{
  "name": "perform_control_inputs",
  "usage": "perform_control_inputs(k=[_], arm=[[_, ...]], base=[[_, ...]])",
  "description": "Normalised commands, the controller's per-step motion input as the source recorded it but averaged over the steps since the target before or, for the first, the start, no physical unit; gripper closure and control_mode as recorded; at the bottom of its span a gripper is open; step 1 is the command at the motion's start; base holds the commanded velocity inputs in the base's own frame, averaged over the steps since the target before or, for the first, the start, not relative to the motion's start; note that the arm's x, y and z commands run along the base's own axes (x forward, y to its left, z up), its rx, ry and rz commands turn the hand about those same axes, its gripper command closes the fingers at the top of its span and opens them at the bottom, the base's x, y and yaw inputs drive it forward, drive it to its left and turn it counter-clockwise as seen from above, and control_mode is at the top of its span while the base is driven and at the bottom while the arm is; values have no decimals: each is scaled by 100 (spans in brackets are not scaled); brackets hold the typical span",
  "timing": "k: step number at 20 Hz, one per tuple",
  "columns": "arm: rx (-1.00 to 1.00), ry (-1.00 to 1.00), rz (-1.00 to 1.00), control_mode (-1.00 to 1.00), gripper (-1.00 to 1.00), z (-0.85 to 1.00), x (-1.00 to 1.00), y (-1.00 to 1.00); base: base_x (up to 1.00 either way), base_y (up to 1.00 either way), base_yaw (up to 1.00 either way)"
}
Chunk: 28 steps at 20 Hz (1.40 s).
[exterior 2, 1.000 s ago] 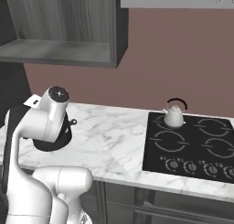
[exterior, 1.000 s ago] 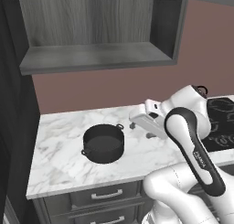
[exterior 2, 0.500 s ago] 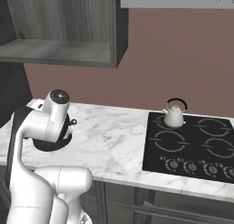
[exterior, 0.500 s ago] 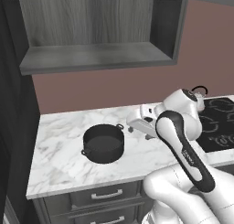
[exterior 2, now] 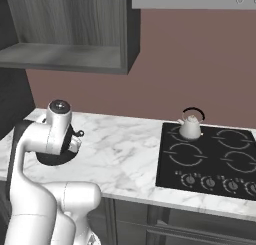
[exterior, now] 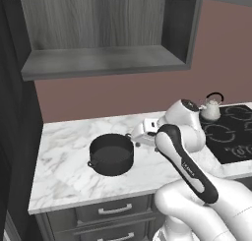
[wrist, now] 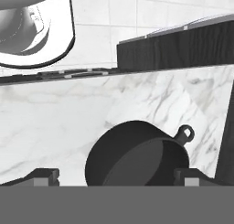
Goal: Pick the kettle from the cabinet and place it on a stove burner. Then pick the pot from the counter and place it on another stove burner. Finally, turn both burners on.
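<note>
Now, line by line:

Tool: the tool (wrist: 117, 178) shows in the hand view as two dark tips rising at the bottom left and bottom right of the frame, far apart. Its jaws stand wide and nothing is between them in a grip.

Tool, base view: in the left base view the white hand (exterior: 144, 133) sits just right of the pot, at mid-frame, low over the bench.

Pot: the pot (exterior: 111, 154) stands on the bench left of centre in the left base view, upright, mouth up, dark inside. In the hand view it (wrist: 137, 155) lies at lower centre between the two tips, one small loop handle showing at its right side. Whether the tips touch it cannot be told.

Bench: the white marble bench (exterior: 64, 176) runs across the lower half of the left base view, and in the right base view (exterior 2: 125, 154) it fills the middle band.

Kettle: the kettle (exterior 2: 190, 127) stands upright on the black cooktop (exterior 2: 210, 161), on the ring at the upper left of the cooktop as the right base view has it. In the left base view it (exterior: 211, 108) is at the right edge, upper middle.

Cabinet: the cabinet (exterior: 103, 33) hangs open across the top of the left base view, its grey shelf (exterior: 98, 60) bare.

Drawers: low drawers (exterior: 113, 210) sit under the bench at the bottom of the left base view.
</note>
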Motion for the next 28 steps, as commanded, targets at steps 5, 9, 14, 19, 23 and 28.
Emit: perform_control_inputs(k=[5,9,14,19,23,28], arm=[[-2,0,0,-100,-100,-14,13,0],[-2,2,-7,-100,-100,-14,32,0],[-2,4,-8,-100,-100,-14,28,3],[-2,7,-8,-100,-100,-14,25,6],[-3,9,-6,-100,-100,-17,20,5],[-4,7,-4,-100,-100,-18,17,6]], base=[[0,0,0],[0,0,0],[0,0,0],[0,0,0],[0,0,0],[0,0,0]])
